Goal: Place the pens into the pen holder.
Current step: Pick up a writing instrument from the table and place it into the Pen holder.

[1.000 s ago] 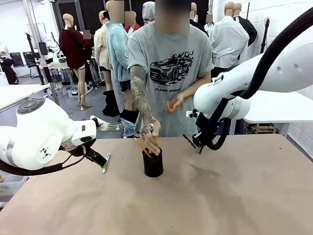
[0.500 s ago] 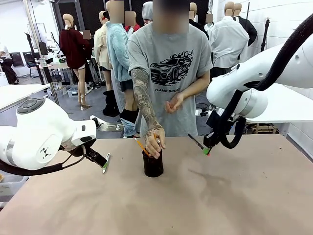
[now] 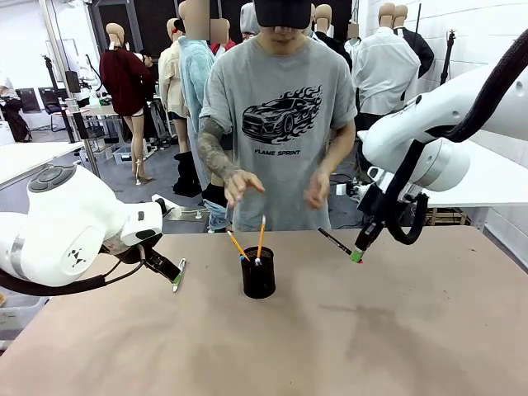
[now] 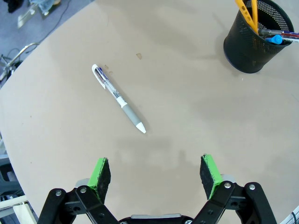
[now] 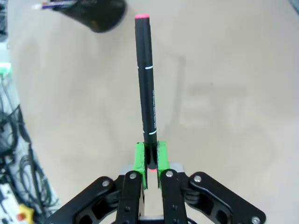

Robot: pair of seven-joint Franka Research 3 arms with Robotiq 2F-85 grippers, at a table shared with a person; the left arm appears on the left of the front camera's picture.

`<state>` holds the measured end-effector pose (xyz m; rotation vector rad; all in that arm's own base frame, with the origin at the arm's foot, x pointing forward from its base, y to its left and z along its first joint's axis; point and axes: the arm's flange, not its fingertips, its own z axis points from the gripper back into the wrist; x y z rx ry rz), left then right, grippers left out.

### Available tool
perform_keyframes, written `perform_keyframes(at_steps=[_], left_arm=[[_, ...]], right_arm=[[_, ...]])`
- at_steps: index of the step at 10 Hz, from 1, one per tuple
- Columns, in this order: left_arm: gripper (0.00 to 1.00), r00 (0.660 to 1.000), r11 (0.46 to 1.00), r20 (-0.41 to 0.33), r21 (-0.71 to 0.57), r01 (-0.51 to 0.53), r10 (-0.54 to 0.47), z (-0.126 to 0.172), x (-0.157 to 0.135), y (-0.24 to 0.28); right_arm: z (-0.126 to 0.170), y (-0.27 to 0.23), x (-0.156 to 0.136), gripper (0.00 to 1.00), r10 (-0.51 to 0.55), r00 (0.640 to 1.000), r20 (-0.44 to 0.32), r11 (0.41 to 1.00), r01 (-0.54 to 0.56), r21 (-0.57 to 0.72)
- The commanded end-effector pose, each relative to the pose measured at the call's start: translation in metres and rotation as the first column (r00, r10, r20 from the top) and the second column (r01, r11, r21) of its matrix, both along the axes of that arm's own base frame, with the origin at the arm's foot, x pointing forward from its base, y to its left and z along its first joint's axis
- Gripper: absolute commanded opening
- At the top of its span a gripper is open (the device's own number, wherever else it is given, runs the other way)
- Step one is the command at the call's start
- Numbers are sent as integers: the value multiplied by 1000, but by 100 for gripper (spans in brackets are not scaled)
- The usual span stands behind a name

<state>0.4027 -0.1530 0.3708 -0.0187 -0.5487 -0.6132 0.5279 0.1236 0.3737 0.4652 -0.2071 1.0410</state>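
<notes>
The black mesh pen holder (image 3: 258,277) stands mid-table with two orange pencils (image 3: 261,238) sticking out; in the left wrist view the holder (image 4: 247,51) also holds a blue-tipped pen (image 4: 276,38). A white pen (image 4: 119,99) lies flat on the table, ahead of my open left gripper (image 4: 155,173), which hovers above it. That gripper (image 3: 175,279) is left of the holder. My right gripper (image 3: 356,256) hangs right of the holder, shut on a dark pen (image 3: 335,241). Its pink tip points away from the gripper (image 5: 149,159), and the pen (image 5: 145,84) aims toward the holder (image 5: 96,14).
A person stands at the far side with both hands (image 3: 239,183) raised above the holder, holding nothing. Bare brown tabletop (image 3: 371,346) lies in front of and to the right of the holder. The table's rounded left edge (image 4: 28,70) is near the white pen.
The person's hand let go of a pencil in the holder and lifted away. My right gripper has carried the dark pen to the right and slightly up. The left arm has not moved.
</notes>
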Motion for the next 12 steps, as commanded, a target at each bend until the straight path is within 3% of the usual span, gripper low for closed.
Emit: perform_keyframes(at_steps=[1,2,4,8,9,10,11,12], left_arm=[[100,1000,1000,0,-4,-4,4,0,0,2],[100,1000,1000,0,-4,-4,4,0,0,2],[100,1000,1000,0,-4,-4,4,0,0,2],[100,1000,1000,0,-4,-4,4,0,0,2],[100,1000,1000,0,-4,-4,4,0,0,2],[100,1000,1000,0,-4,-4,4,0,0,2],[100,1000,1000,0,-4,-4,4,0,0,2],[100,1000,1000,0,-4,-4,4,0,0,2]], right_arm=[[0,-13,-16,0,145,989,21,975,-147,166],[2,-10,-18,0,188,980,65,949,-198,246],[7,4,-18,0,172,975,141,899,-214,381],[0,53,-10,0,221,929,297,703,-363,611],[-2,65,-7,0,211,940,267,689,-336,642],[12,47,-15,0,186,948,258,769,-304,562],[12,47,-15,0,186,948,258,769,-304,562],[3,60,-14,0,199,943,267,728,-324,604]])
